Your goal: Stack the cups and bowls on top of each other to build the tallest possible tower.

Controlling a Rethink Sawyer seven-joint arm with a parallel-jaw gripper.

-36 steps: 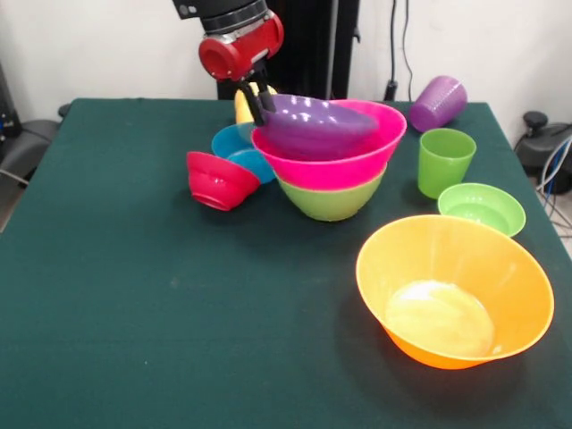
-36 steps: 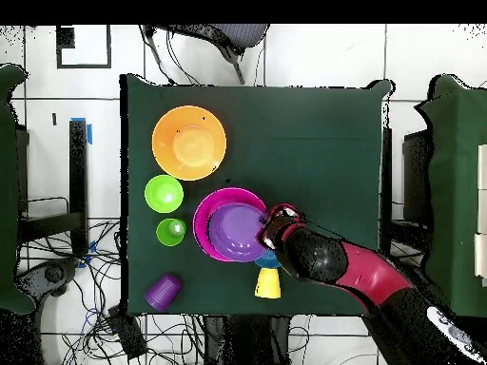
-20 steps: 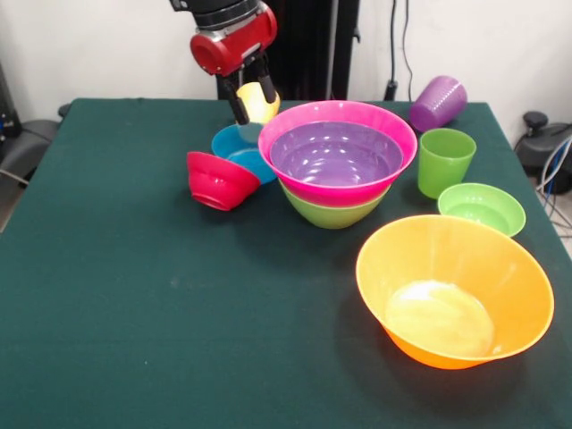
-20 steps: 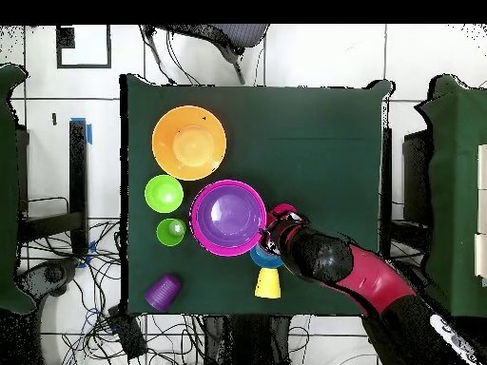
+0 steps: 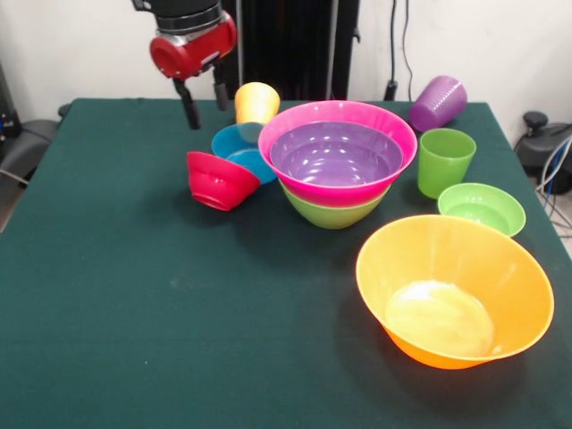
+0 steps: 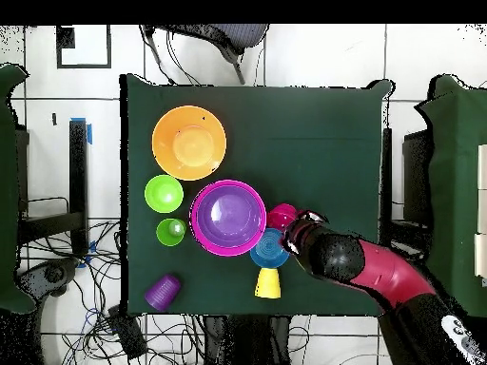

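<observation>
The tower (image 5: 338, 165) is seen mid-counter (image 5: 134, 295): purple bowl nested in pink, green bowl as base, glossy, sitting level. Red bowl (image 5: 217, 180) is tipped and blue bowl (image 5: 238, 147) upright just beside the tower, yellow cup (image 5: 256, 101) behind them. The tool (image 5: 202, 94) is held above and beside those, fingers apart, nothing gripped. Step judged: picking the next piece; a descent onto the red bowl's rim is likely needed.
</observation>
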